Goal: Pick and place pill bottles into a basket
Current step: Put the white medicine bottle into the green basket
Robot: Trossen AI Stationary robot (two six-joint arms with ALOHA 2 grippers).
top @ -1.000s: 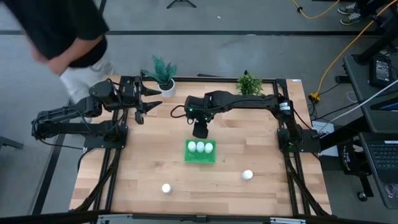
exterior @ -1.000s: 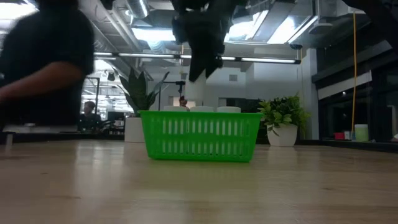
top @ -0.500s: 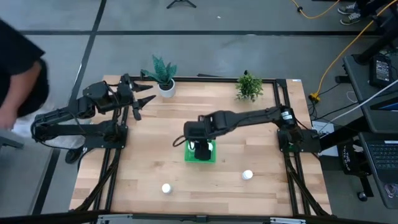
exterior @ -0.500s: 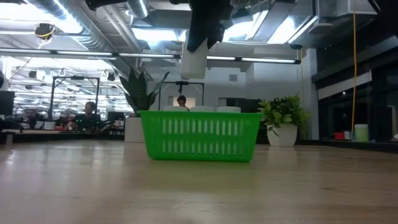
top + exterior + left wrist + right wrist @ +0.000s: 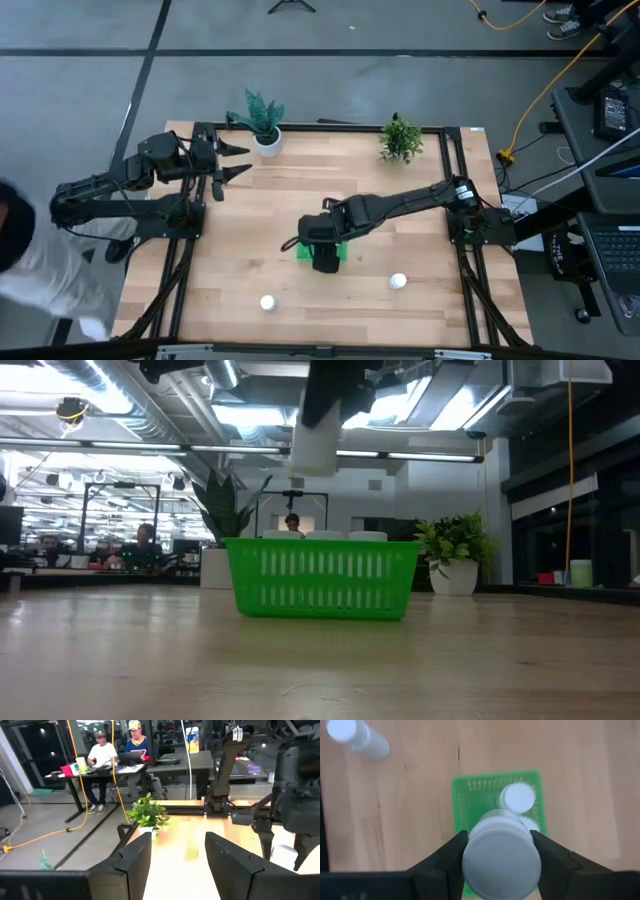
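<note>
Table (image 5: 250, 240): wood, two loose pill bottles (image 5: 267, 302) near front edge. 
Basket (image 5: 465, 795): green, low-walled, light, likely slides if bumped. 
Right gripper (image 5: 501, 851) above basket, fingers clamping held bottle (image 5: 501, 857) at sides; rigid, light, smooth, best gripped mid-body. 
Left gripper (image 5: 177, 855) idle at back-left, fingers spread, empty.

It was an open-plan lab or office: people (image 5: 117, 742) sat at desks (image 5: 100, 770) behind the wooden workbench (image 5: 250, 250), under exposed ceiling ducts (image 5: 150, 400) and strip lights.
</note>
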